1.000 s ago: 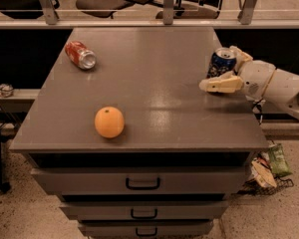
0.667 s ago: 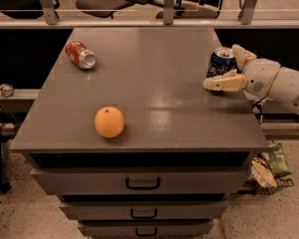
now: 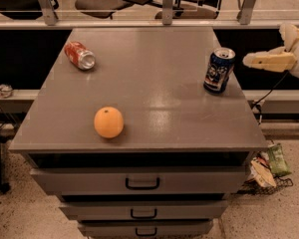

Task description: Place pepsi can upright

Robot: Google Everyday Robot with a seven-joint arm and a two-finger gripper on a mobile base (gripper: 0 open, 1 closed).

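Your tool [image 3: 266, 46] has pulled back to the frame's right edge, spread and empty, leaving the pepsi can [image 3: 219, 69] upright at the right of the counter [image 3: 154, 68], so placement looks done.

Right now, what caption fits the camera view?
Dark blue aluminium pepsi can standing upright on the grey cabinet top, the cream pincer open beside it.

An orange [image 3: 108, 122] sits on the table [image 3: 154, 73] near its front left. A red-orange can [image 3: 79, 55] lies on its side at the table's far-left corner. Drawers [image 3: 139, 181] stack under the table's front edge. The gripper [image 3: 267, 45], fingers apart, hangs beyond the table's right edge.
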